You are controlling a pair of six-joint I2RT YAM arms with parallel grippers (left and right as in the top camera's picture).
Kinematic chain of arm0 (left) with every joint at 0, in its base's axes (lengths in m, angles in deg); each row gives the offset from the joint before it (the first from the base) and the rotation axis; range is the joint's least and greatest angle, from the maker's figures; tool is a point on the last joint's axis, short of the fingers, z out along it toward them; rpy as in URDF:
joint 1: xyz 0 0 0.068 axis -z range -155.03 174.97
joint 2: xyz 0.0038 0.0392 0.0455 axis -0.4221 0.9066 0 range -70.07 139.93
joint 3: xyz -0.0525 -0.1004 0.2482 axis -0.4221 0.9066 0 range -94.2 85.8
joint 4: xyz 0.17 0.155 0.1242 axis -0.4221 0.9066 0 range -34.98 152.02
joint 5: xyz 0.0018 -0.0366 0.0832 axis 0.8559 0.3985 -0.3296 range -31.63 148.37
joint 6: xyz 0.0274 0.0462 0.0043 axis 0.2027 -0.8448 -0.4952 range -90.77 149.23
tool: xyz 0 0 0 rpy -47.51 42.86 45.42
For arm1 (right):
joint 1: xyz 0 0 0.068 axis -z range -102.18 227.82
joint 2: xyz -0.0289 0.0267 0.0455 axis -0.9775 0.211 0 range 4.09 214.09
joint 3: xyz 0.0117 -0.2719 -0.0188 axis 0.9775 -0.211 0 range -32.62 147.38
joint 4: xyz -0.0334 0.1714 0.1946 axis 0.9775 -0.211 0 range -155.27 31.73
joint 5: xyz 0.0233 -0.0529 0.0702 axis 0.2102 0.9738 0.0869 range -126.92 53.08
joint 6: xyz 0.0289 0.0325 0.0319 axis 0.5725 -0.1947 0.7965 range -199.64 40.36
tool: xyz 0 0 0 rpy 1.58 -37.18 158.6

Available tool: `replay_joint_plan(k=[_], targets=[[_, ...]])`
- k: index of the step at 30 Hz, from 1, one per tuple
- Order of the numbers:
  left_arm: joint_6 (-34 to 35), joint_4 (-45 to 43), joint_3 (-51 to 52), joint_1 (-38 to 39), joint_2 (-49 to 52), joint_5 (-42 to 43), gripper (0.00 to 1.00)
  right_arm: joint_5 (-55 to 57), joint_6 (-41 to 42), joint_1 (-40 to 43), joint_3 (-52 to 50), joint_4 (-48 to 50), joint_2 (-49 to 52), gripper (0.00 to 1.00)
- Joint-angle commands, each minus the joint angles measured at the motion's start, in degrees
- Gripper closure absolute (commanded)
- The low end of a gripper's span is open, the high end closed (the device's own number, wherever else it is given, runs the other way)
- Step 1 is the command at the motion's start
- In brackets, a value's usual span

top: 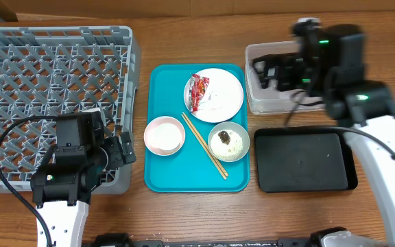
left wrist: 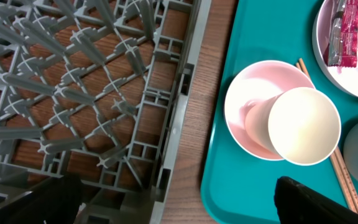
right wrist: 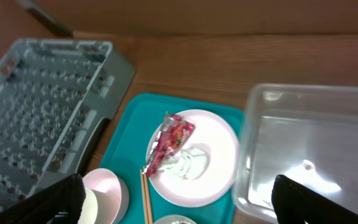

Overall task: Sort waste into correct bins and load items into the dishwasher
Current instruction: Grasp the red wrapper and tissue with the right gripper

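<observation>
- L gripper (top: pixel 118 152): jaws spread wide, empty, at the edge of the square grey plastic lattice dish rack (top: pixel 46 68).
- R gripper (top: pixel 262 72): jaws spread, empty, over the clear deep rectangular plastic tub (top: pixel 254 104).
- Crumpled red-and-white snack wrapper (top: pixel 197 91): on the flat round white plate (top: pixel 221 96), on the teal serving tray (top: pixel 158 177).
- Thin wooden chopsticks (top: pixel 204 145): btw the pale pink bowl (top: pixel 164 135) & the white rice bowl (top: pixel 228 142).

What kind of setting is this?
Likely a lab tabletop mock-up of a canteen dish-return station: a grey dish rack, a teal tray holding a used plate, and a clear tub and black tray as bins.
</observation>
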Motion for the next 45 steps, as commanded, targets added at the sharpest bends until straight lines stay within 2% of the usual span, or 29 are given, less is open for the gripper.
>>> replay_joint_plan(k=[1, 4, 9, 12, 14, 16, 19, 20, 21, 22, 23, 26, 33, 34, 36, 37, 38, 39, 40, 43, 45], targets=[[0.1, -0.3, -1.6, -0.3, 0.0, 0.7, 0.00, 10.6, 0.0, -8.1, 1.6, 2.9, 5.8, 0.03], [0.2, -0.2, -1.6, -0.3, 0.0, 0.7, 0.00, 15.3, 0.0, -12.8, 1.6, 7.0, 13.5, 0.03], [0.1, -0.2, -1.6, -0.3, 0.0, 0.7, 0.00, 17.3, 3.4, -14.3, 1.6, 12.2, 26.4, 0.06], [0.1, -0.2, -1.6, -0.3, 0.1, 0.7, 0.00, 17.1, 9.4, -14.3, 1.6, 13.6, 32.7, 0.14], [0.1, -0.2, -1.6, -0.3, 0.2, 0.7, 0.00, 17.1, 10.7, -14.4, 1.5, 13.4, 35.2, 0.21], [0.1, -0.2, -1.6, -0.3, 0.2, 0.7, 0.00, 17.1, 12.4, -14.4, 1.5, 12.5, 37.0, 0.29], [0.1, -0.2, -1.6, -0.3, 0.2, 0.7, 0.00, 15.1, 12.7, -14.4, 1.7, 12.1, 36.5, 0.52], [0.1, -0.2, -1.6, -0.3, 0.2, 0.7, 0.00, 14.7, 12.7, -14.3, 2.6, 11.1, 35.1, 0.72], [0.1, -0.2, -1.6, -0.3, 0.2, 0.7, 0.00, 14.7, 12.5, -14.0, 3.5, 10.1, 33.7, 0.83], [0.1, -0.2, -1.6, -0.3, 0.2, 0.7, 0.00, 14.8, 12.3, -13.5, 5.1, 8.5, 31.6, 0.92], [0.1, -0.2, -1.6, -0.3, 0.2, 0.7, 0.00, 15.2, 12.2, -12.7, 7.2, 6.8, 29.0, 0.95], [0.1, -0.2, -1.6, -0.3, 0.2, 0.7, 0.00, 20.9, 12.1, -7.9, 10.0, 2.0, 19.9, 0.96], [0.1, -0.3, -1.6, -0.3, 0.2, 0.6, 0.00, 22.9, 12.1, -0.7, 9.0, -6.0, 19.7, 0.95], [0.1, -0.3, -1.6, -0.3, 0.2, 0.6, 0.00, 22.9, 12.1, 0.3, 8.3, -6.4, 19.9, 0.87], [0.1, -0.3, -1.6, -0.3, 0.2, 0.6, 0.00, 22.9, 12.1, 1.2, 7.8, -6.6, 20.0, 0.82], [0.1, -0.2, -1.6, -0.3, 0.2, 0.6, 0.00, 22.2, 12.1, 1.7, 7.8, -6.5, 20.0, 0.67], [0.1, -0.2, -1.6, -0.3, 0.2, 0.6, 0.00, 21.4, 12.1, 1.9, 7.9, -6.1, 19.9, 0.56], [0.1, -0.3, -1.6, -0.3, 0.2, 0.6, 0.00, 19.7, 12.1, 2.2, 7.9, -4.4, 19.5, 0.54], [0.1, -0.3, -1.6, -0.3, 0.2, 0.5, 0.00, 17.6, 12.1, 2.3, 8.1, -3.2, 19.0, 0.43], [0.1, -0.3, -1.6, -0.3, 0.2, 0.5, 0.00, 5.7, 12.1, 1.3, 9.0, 1.8, 17.9, 0.43], [0.1, -0.3, -1.6, -0.3, 0.2, 0.5, 0.00, 2.7, 12.1, -0.9, 9.0, 4.2, 18.3, 0.43]])
